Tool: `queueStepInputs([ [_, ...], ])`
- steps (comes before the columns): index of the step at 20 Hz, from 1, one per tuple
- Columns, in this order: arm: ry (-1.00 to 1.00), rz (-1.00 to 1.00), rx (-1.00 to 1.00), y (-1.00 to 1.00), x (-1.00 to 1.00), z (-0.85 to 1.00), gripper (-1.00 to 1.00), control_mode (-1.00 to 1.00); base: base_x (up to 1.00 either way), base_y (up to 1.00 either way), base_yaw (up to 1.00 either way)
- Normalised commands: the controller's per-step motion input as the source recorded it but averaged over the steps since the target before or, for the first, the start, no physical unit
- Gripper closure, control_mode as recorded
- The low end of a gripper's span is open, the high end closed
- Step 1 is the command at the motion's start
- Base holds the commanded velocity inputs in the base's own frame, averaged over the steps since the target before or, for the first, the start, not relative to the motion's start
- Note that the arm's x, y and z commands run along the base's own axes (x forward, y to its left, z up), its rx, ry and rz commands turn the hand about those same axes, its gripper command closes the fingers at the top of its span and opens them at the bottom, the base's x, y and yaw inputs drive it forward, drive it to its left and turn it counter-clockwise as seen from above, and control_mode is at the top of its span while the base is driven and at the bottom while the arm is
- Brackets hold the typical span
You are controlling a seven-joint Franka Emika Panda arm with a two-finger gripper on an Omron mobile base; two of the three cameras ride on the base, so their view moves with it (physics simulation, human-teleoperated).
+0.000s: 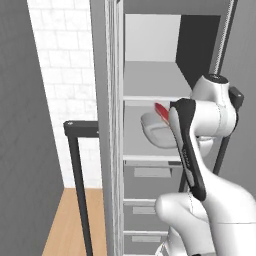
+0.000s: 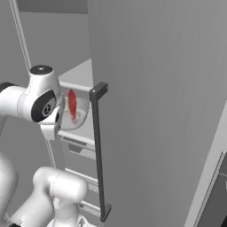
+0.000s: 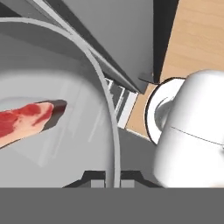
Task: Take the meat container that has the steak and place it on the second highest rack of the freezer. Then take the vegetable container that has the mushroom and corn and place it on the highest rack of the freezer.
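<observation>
The meat container (image 1: 152, 131) is a clear shallow bowl with a red steak (image 1: 160, 112) in it. It sits inside the open freezer, in the gap over the second highest rack (image 1: 145, 158) and under the highest rack (image 1: 150, 98). From the right I see the meat container (image 2: 80, 116) and steak (image 2: 72, 104) just beyond my hand. In the hand view my gripper (image 3: 113, 176) is shut on the meat container's rim (image 3: 114, 131), and the steak (image 3: 26, 119) lies to the left. Whether the bowl rests on the rack I cannot tell. The vegetable container is out of view.
The freezer door (image 2: 168, 111) stands open on the left with a long dark handle (image 2: 98, 150). A dark bar (image 1: 80, 170) stands left of the freezer, before a white brick wall (image 1: 65, 70). Lower racks and drawers (image 1: 145, 210) lie below, with wooden floor (image 1: 70, 225) underneath.
</observation>
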Motion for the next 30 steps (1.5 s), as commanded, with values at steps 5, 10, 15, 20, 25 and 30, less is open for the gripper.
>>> queueStepInputs([
  [5, -0.05, -0.18, 0.00, 0.00, 0.29, -0.80, 1.00, -1.00, 0.00, 0.00, 0.00],
  [10, -0.02, -0.12, 0.00, 0.01, 0.26, -0.65, 1.00, -1.00, 0.00, 0.00, 0.00],
  [15, 0.00, -0.02, 0.00, 0.00, 0.46, -0.15, 1.00, -1.00, 0.00, 0.00, 0.00],
  [20, 0.00, 0.00, 0.00, 0.00, 0.47, -0.25, 1.00, -1.00, 0.00, 0.00, 0.00],
  [25, 0.00, 0.00, 0.00, 0.00, 0.32, -0.46, 1.00, -1.00, 0.00, 0.00, 0.00],
  [30, 0.00, 0.00, 0.00, 0.00, 0.17, -0.37, 1.00, -1.00, 0.00, 0.00, 0.00],
])
